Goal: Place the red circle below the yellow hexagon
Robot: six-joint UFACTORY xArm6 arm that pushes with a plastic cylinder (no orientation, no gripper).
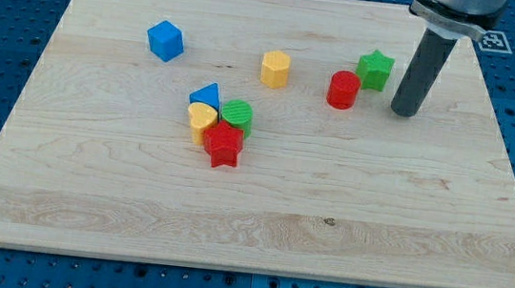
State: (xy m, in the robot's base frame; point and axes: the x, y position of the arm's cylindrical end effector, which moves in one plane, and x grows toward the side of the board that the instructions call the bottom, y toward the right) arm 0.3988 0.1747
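The red circle [343, 90] stands on the wooden board, right of centre near the view's top. The yellow hexagon [276, 69] is to its left, a little higher in the view. My tip [404, 111] rests on the board to the right of the red circle, with a gap between them. The green star [375, 69] sits just up and right of the red circle, close to the rod's left side.
A blue cube [165, 40] lies at the upper left. A cluster sits left of centre: blue triangle [206, 95], yellow heart [202, 118], green circle [237, 116], red star [224, 145]. The board's right edge [514, 171] is beyond my tip.
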